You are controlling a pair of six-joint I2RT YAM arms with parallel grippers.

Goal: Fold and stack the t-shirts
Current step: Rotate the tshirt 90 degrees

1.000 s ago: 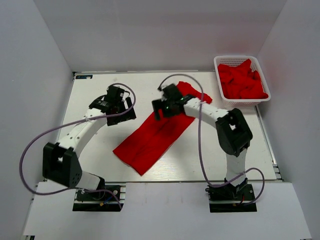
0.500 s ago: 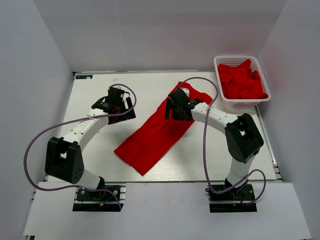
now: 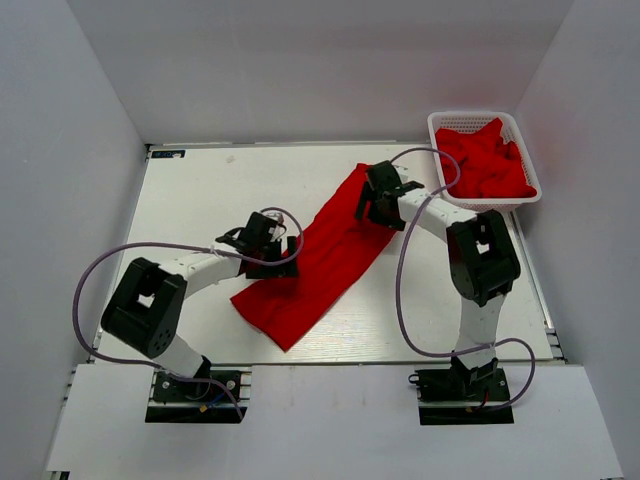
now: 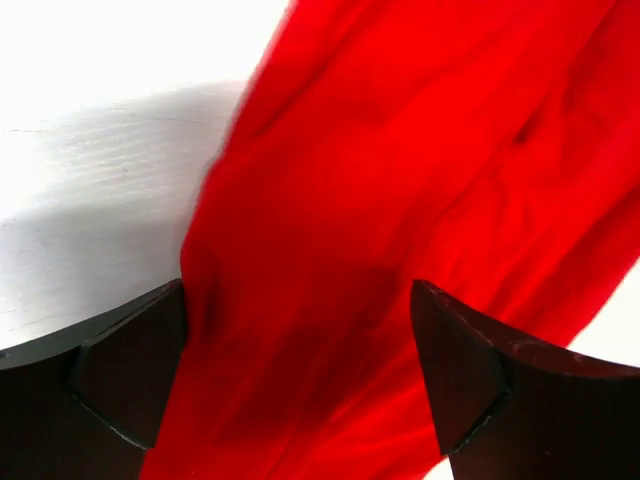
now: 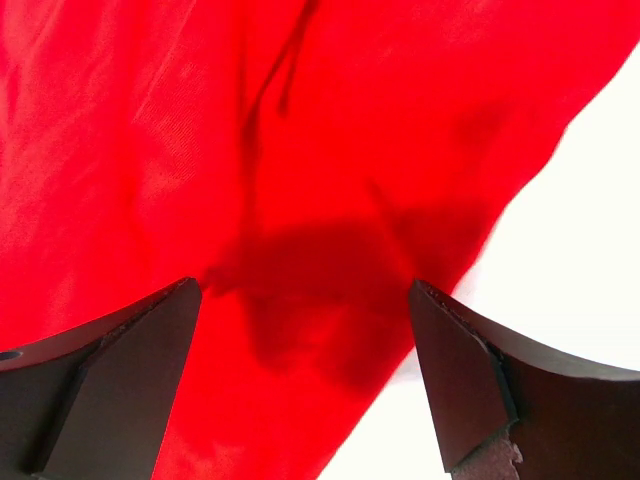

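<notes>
A red t-shirt (image 3: 318, 255), folded into a long strip, lies diagonally across the white table (image 3: 200, 190). My left gripper (image 3: 272, 252) is open, low over the strip's near-left part; the cloth (image 4: 380, 200) fills the gap between its jaws. My right gripper (image 3: 375, 200) is open over the strip's far end; the red cloth (image 5: 250, 150) lies under it, with the shirt's edge running past the right finger (image 5: 480, 380). Neither gripper holds anything.
A white basket (image 3: 447, 122) with several crumpled red shirts (image 3: 485, 160) stands at the far right corner. White walls enclose the table on three sides. Cables loop from both arms.
My left gripper has swung from the bare table at the left down onto the strip's near-left part. My right gripper has moved along the strip to its far end.
</notes>
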